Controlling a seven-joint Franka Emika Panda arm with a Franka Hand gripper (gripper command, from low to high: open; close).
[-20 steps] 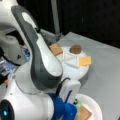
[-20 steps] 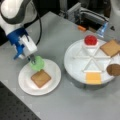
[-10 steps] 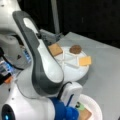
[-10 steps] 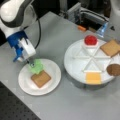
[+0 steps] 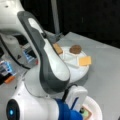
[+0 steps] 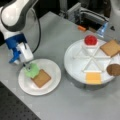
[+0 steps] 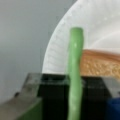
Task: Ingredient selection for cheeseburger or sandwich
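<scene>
claw [image 6: 27,65] pinching lettuce disc [image 6: 32,70] on edge | low over white plate [image 6: 53,73], lettuce at toast square [image 6: 41,78] corner | tomato [image 6: 90,40], cheese [image 6: 93,78], patty [image 6: 114,69], second toast [image 6: 110,48] in divided tray [image 6: 75,60] beside plate

toast square [image 5: 87,113] mostly hidden behind arm, patty [image 6: 114,69] cut by right edge, end effector [image 7: 75,100] fingertips blurred

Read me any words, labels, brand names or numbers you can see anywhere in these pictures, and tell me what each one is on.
None can be read: no print shows on the gripper, the green lettuce disc, the toast square, the paper plate or the divided tray.
</scene>
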